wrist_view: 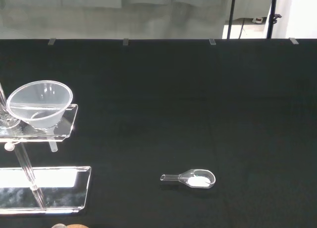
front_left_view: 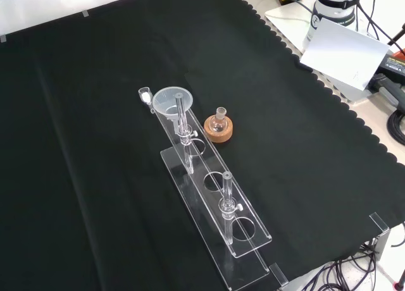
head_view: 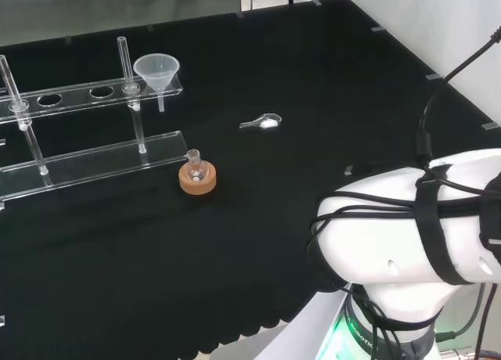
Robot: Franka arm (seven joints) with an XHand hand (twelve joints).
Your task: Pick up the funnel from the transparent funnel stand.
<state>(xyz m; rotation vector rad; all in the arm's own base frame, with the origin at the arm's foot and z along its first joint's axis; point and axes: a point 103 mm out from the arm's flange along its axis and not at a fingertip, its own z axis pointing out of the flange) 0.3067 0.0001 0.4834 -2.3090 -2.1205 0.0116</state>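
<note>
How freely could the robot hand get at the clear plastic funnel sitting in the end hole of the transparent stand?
Probably freely: the clear plastic funnel sits at the transparent stand's open end, bare cloth beside it; the cork ring stands apart.

Bright and even all over. Soft white shine on the clear stand [wrist_view: 44, 182] and the funnel [wrist_view: 39, 103]. Hardly any shadows on the black cloth [front_left_view: 95, 145]. Nothing blurry.
</note>
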